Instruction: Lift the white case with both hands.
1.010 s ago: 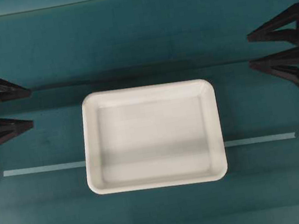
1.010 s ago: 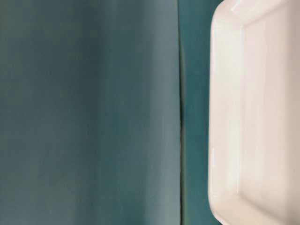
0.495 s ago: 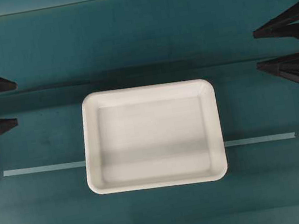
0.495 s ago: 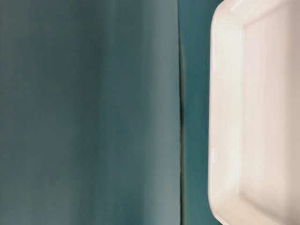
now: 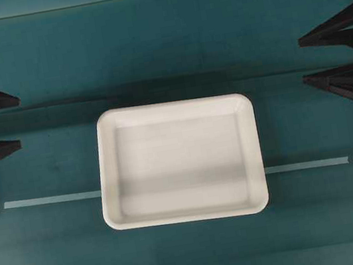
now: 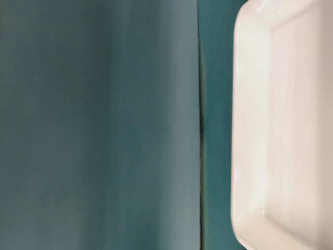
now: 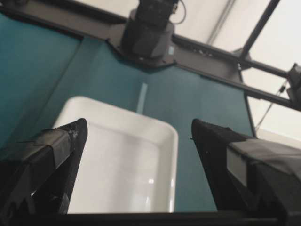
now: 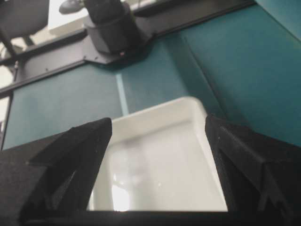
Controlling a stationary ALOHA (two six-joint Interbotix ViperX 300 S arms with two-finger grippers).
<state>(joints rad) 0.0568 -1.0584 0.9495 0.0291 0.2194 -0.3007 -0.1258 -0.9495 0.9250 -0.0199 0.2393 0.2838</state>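
Note:
The white case point(image 5: 180, 161) lies flat and empty on the teal table, in the middle of the overhead view. It also shows in the table-level view point(image 6: 283, 125), the left wrist view point(image 7: 117, 165) and the right wrist view point(image 8: 157, 165). My left gripper point(image 5: 17, 122) is open at the far left edge, well clear of the case. My right gripper point(image 5: 302, 59) is open at the far right edge, also apart from the case. Both are empty. In each wrist view the wide-open jaws frame the case ahead.
A pale tape strip point(image 5: 53, 199) runs across the table under the case, also on its right point(image 5: 306, 166). The opposite arm's black base point(image 7: 148, 28) stands at the far table edge, as does the one in the right wrist view point(image 8: 110, 30).
The left gripper drew back to the left, and the right gripper drew back slightly to the right, in the first half second. Since then nothing moved. The case stayed put.

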